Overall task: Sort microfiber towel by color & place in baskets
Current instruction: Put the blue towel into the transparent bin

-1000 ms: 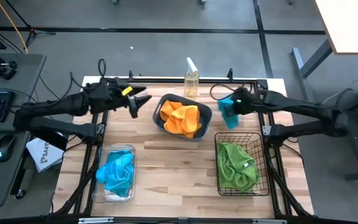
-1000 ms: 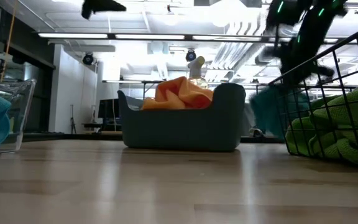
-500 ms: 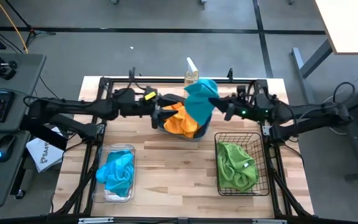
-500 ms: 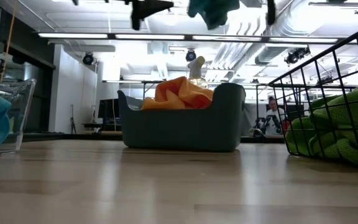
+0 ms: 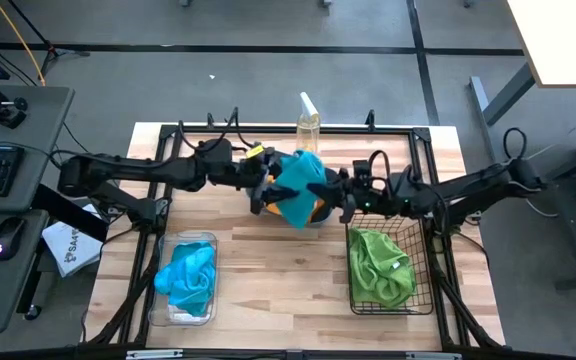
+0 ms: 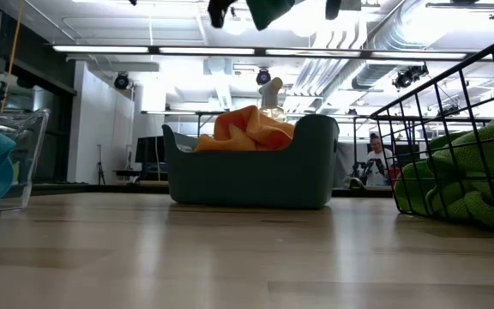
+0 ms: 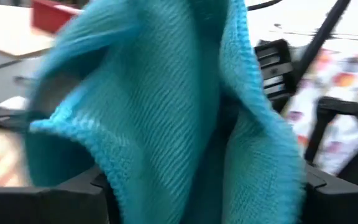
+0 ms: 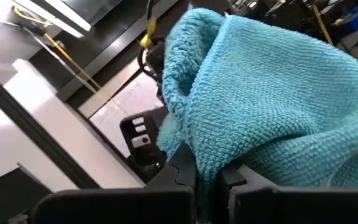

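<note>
1. Here, a sky-blue microfiber towel (image 5: 299, 180) hangs in mid-air above the dark teal tub (image 5: 313, 218), between the two arms, well clear of the tabletop (image 5: 278, 280).
2. The right gripper (image 5: 340, 196) has its fingers pinched tight on one edge of that towel; the right wrist view shows the cloth bunched up out of the closed fingers.
3. The left gripper (image 5: 266, 186) faces it from the other side with its fingers spread wide, the cloth draped just before them in the left wrist view; it does not look clamped yet.
4. The towel is soft, light and limp: it folds and sags wherever it is not held, so a firm pinch on a bunched fold or hem should carry it better than a hold on a loose corner.
5. Its likely home is the clear bin (image 5: 208, 240), where another blue towel (image 5: 188, 278) already lies.
6. Orange towels (image 6: 251, 129) fill the tub, and green towels (image 5: 380, 268) lie in the black wire basket (image 5: 420, 225).
7. A slack pinch could drop the blue cloth among the orange ones below.
</note>
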